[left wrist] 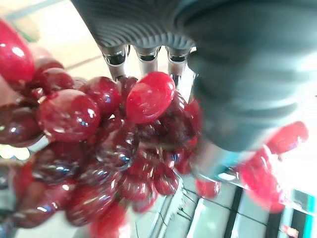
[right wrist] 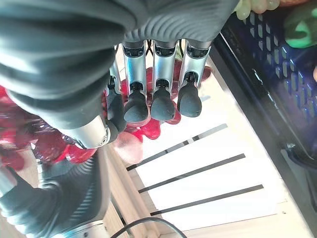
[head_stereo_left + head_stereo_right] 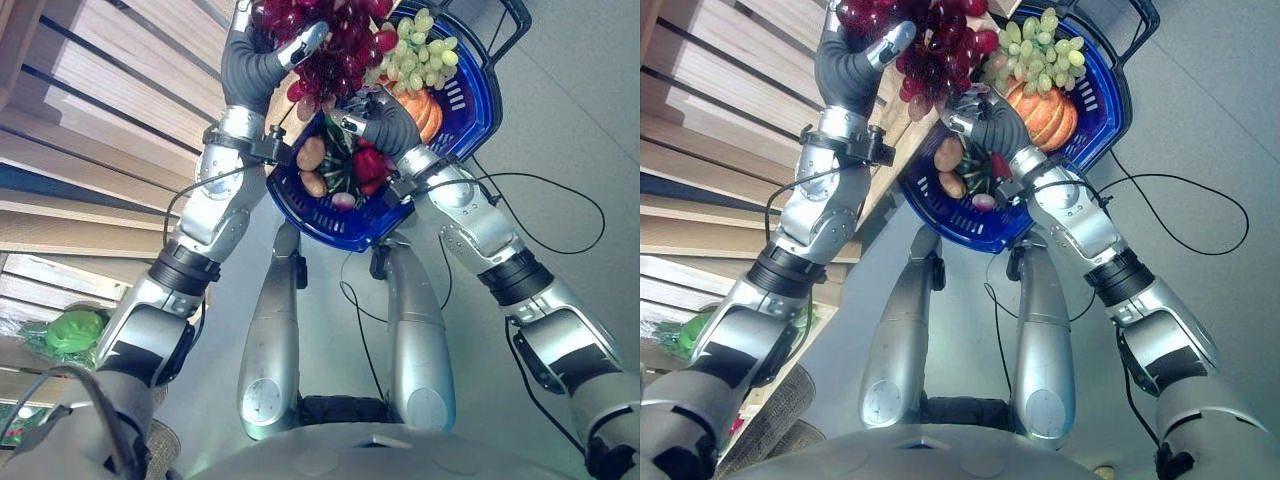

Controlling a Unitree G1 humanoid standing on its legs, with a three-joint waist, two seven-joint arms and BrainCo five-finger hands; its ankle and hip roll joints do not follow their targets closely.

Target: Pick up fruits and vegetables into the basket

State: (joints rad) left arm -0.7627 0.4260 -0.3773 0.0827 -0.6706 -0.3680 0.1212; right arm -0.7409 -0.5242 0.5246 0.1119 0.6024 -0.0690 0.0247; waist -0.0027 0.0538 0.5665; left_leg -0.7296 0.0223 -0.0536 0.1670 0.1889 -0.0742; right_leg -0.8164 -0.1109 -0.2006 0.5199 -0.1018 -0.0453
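Holding a bunch of red grapes (image 3: 325, 45) above the slatted wooden shelf (image 3: 90, 130), the left hand (image 3: 262, 55) has its fingers curled into the cluster, as the left wrist view confirms, with berries pressed against the fingers (image 1: 143, 54). The bunch hangs at the far-left rim of the blue basket (image 3: 470, 120), partly over it and partly over the shelf edge. The right hand (image 3: 375, 115) lies just beside the bunch over the basket, its fingers (image 2: 161, 101) bent with the dark tips close to the grapes; they appear curled on nothing, though contact with a berry cannot be ruled out. Already in the basket are green grapes (image 3: 420, 55), an orange pumpkin (image 3: 428, 112), two potatoes (image 3: 311, 165), a dark red fruit (image 3: 368, 165) and a small reddish bulb (image 3: 343, 200). Risks, as judged from this arrangement: the grip is on loose berries rather than visibly on the stem, so single grapes could detach or the bunch slip; a release made now could send part of the cluster down outside the rim; the two hands are crowded, so either could knock the other or snag the basket's black handle (image 3: 505, 30). A green vegetable (image 3: 75, 330) remains on a lower shelf.
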